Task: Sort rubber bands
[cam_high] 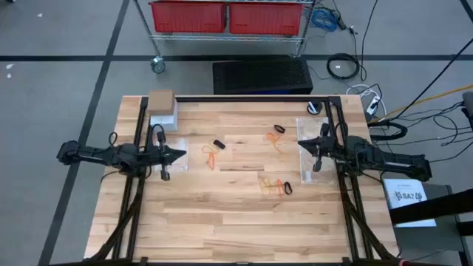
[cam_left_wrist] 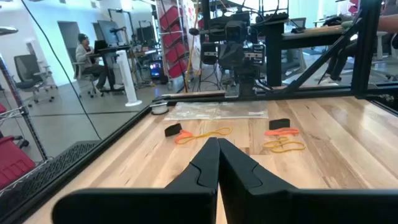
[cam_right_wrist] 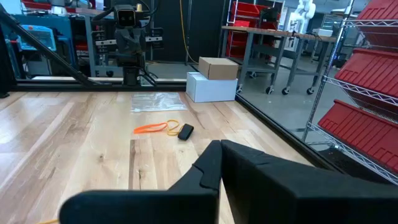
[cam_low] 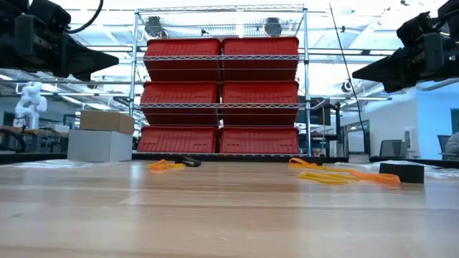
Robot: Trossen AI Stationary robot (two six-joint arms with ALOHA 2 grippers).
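Observation:
Small rubber bands lie loose on the wooden table. Orange loops (cam_high: 211,154) and a black band (cam_high: 219,143) lie near the middle-left. An orange loop (cam_high: 275,139) and a black one (cam_high: 279,128) lie farther right. An orange and tan-yellow bunch (cam_high: 270,185) with a black band (cam_high: 287,188) lies nearer the near edge. My left gripper (cam_high: 181,155) hovers shut, left of the orange loops (cam_left_wrist: 202,135). My right gripper (cam_high: 299,142) hovers shut at the right, over a clear bag (cam_high: 310,151). Both hang well above the tabletop in the low view.
A brown box stacked on a white box (cam_high: 162,108) stands at the far left corner. A black roll (cam_high: 316,108) sits at the far right. A second clear bag (cam_right_wrist: 158,101) lies under the left gripper. Red bins on a wire rack (cam_low: 221,97) stand beyond the far edge.

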